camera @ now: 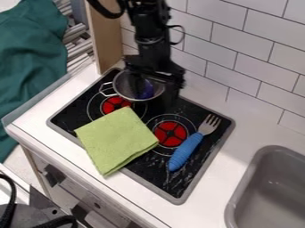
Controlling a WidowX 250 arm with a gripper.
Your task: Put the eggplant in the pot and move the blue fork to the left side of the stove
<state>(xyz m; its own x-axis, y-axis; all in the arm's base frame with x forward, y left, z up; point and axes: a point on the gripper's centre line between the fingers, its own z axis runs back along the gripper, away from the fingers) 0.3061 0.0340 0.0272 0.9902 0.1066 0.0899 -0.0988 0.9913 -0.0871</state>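
At the stove's (146, 171) twelve o'clock, the metal pot (122, 85) holds the purple eggplant (145, 91); over it, the gripper (153, 94) stands wide.

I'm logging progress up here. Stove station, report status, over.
Gripper at the pot; eggplant inside. Blue fork on stove's right. Green cloth front left, possibly in the way.

We log a black, jointed robot arm (149, 33) with blocky segments, a thick black looped cable (107, 14) at upper left, a thinner black cable (183, 34) bowing out right, and a broad, angular black gripper (154, 90).
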